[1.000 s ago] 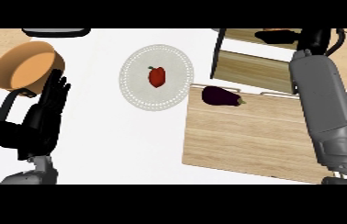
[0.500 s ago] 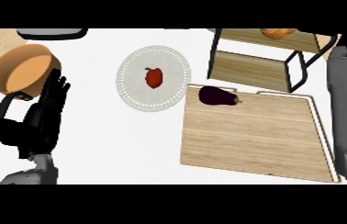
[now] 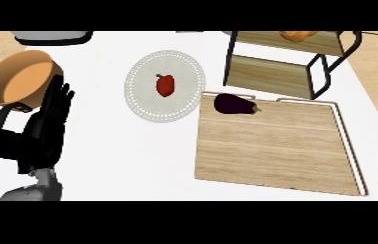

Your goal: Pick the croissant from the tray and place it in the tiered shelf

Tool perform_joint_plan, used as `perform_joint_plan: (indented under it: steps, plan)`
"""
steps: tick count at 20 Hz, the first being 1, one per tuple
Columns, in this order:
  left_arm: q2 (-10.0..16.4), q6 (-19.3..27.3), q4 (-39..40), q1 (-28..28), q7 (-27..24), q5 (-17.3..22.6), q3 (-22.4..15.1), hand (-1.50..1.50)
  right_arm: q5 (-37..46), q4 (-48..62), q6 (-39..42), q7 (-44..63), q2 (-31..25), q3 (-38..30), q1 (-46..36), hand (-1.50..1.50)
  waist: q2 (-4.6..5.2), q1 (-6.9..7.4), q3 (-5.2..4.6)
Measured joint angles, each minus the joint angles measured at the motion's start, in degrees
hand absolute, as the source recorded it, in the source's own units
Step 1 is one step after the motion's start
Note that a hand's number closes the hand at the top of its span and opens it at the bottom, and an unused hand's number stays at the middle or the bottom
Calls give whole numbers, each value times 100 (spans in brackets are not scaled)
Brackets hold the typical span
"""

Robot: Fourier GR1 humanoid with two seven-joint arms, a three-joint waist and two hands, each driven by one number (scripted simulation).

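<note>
At the far left the left hand [image 3: 50,120] rests by the view's edge, fingers straight, upright and close together, holding nothing. Just behind it stands an orange bowl [image 3: 23,82]. Further along the white table [image 3: 133,158], a round plate [image 3: 144,102] carries a red pepper [image 3: 165,85]. The wooden tray [image 3: 280,148] has only an eggplant [image 3: 235,104] at its far corner. Behind the tray stands the tiered shelf [image 3: 269,75]. The croissant [image 3: 297,35] lies on its top tier, partly cut off by the view's edge. The right hand is out of view. The likely risk is an unseen arm brushing the shelf frame and tipping the croissant off.
</note>
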Motion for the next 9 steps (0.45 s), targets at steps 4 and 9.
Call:
perform_joint_plan:
  steps: [4,9]
  plan:
    - [-2,-70,40,82,-124,26,13,0,-636,-947,530,109,-131,-404,855,-150,14,31,2]
    - [-90,6,36,-28,-32,-77,-84,0,-1407,-1467,1075,18,-354,-945,1531,-150,30,79,3]
